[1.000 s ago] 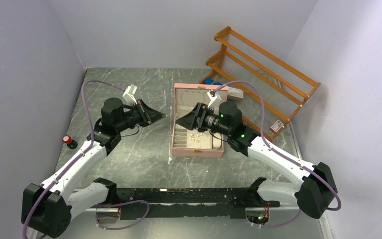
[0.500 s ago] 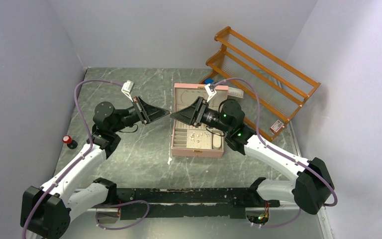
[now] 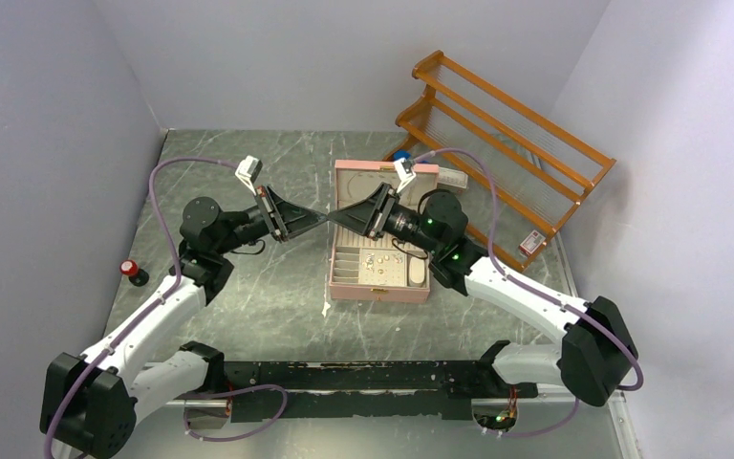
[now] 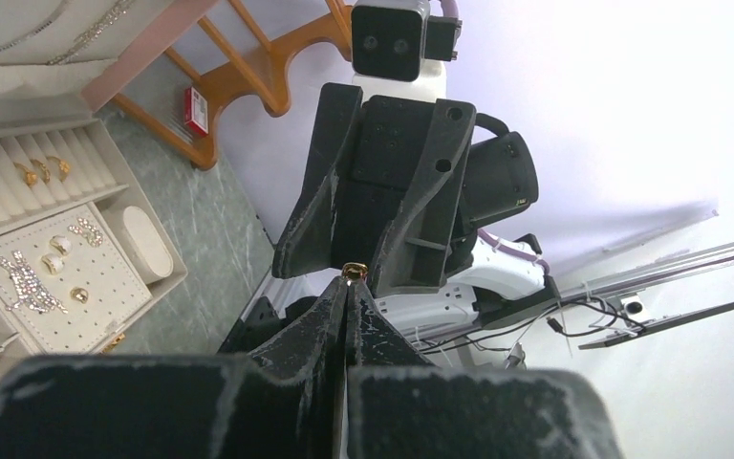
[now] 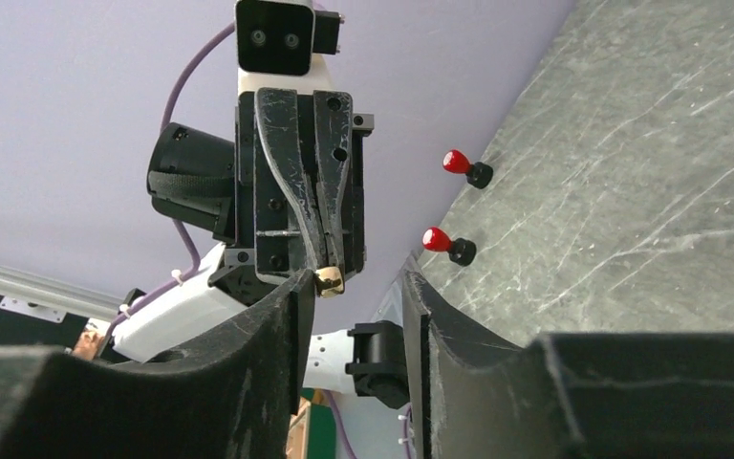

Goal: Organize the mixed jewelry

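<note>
Left wrist view: left gripper (image 4: 347, 292) clamps gold ring (image 4: 354, 272); right gripper (image 5: 356, 287), jaws apart, flanks it at jewelry box (image 3: 378, 293) left edge.

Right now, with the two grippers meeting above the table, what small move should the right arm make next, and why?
Probably close the right gripper on the small gold piece. The left gripper is shut and pinches that piece at its very tips, and the right jaws stand open on either side of it. The left should likely let go only once the right has it.
</note>
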